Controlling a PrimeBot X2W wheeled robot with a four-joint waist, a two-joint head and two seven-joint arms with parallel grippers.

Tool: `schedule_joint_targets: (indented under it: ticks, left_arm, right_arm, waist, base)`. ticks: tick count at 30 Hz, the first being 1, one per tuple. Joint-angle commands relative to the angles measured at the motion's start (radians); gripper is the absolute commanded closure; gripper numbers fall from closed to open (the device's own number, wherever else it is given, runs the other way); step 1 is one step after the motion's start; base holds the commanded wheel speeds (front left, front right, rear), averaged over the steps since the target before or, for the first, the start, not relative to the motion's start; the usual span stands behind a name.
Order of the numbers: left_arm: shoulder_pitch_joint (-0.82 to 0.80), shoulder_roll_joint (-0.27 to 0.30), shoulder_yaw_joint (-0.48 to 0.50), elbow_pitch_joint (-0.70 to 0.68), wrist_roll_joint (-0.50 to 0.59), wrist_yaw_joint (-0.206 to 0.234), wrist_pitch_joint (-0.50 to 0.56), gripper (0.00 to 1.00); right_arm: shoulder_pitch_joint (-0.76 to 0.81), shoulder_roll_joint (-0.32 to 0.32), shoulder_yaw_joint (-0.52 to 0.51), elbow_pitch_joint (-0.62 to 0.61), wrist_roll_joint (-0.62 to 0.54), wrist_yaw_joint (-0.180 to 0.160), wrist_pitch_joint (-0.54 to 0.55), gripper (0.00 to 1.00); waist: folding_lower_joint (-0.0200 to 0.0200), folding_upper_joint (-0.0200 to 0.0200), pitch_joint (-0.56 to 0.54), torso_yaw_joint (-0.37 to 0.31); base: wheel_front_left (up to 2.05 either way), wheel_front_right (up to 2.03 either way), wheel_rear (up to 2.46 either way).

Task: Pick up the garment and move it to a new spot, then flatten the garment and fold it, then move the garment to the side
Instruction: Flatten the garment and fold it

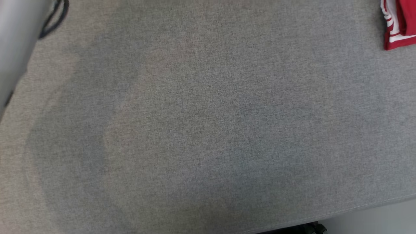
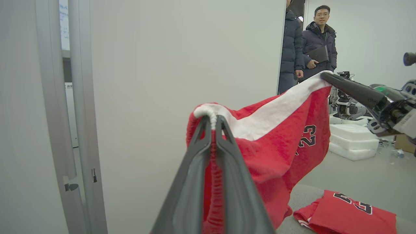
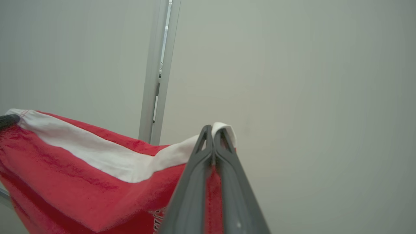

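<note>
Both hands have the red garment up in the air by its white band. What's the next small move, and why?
Probably lower both hands together onto the grey surface, spread apart. The left hand and right hand are each shut on the white band of the red garment, which sags between them, clear of the folded red jersey. Laying it down stretched should ease flattening.

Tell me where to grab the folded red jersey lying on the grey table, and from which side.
The folded red jersey lies flat, so pinch its white-striped edge, which faces the table's middle, coming down from that side, likely catching all layers. First free a claw: the left claw and right claw are both shut on the hanging garment.
</note>
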Motion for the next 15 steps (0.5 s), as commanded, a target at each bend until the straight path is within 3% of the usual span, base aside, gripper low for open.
schedule_joint_targets:
  ticks: [1, 6, 9, 15]
  left_arm:
    - [0.057, 0.019, -0.016, -0.017, -0.026, -0.002, -0.007, 1.00]
    - [0.306, 0.069, 0.022, -0.203, -0.020, -0.002, -0.008, 1.00]
    - [0.532, 0.094, 0.094, -0.336, 0.002, -0.002, -0.008, 1.00]
    - [0.939, 0.118, 0.159, -0.497, 0.038, -0.002, -0.008, 1.00]
  right_arm:
    - [0.054, -0.002, 0.007, -0.025, -0.002, 0.000, -0.002, 1.00]
    - [0.278, -0.038, -0.016, -0.142, 0.012, -0.001, -0.002, 1.00]
    - [0.486, -0.050, -0.096, -0.221, 0.011, -0.001, -0.002, 1.00]
    - [0.911, 0.007, -0.289, -0.352, -0.011, -0.001, -0.002, 1.00]
  waist:
    - [-0.0002, 0.0000, 0.033, -0.008]
    - [-0.0002, 0.0000, 0.006, 0.026]
    - [-0.0002, 0.0000, -0.033, 0.043]
    - [-0.0002, 0.0000, -0.136, 0.065]
  base:
    - [0.00, 0.00, 0.00]
    - [0.00, 0.00, 0.00]
    - [0.00, 0.00, 0.00]
    - [0.00, 0.00, 0.00]
